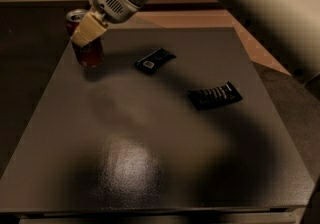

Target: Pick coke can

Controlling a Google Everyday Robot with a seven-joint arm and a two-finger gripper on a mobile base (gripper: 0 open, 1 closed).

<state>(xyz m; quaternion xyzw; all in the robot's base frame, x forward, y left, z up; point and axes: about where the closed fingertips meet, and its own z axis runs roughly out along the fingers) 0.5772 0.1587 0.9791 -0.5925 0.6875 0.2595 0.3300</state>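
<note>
At the far left corner of the table [150, 143], my gripper [82, 32] sits seemingly against the coke can [90, 53], over its upper half; whether it grips, I cannot tell.

The claw [84, 34] overlaps the can's [93, 54] upper front. On the worktop [150, 158], right of the can, lie one wrapper [155, 60] and, farther off, another wrapper [215, 95].
</note>
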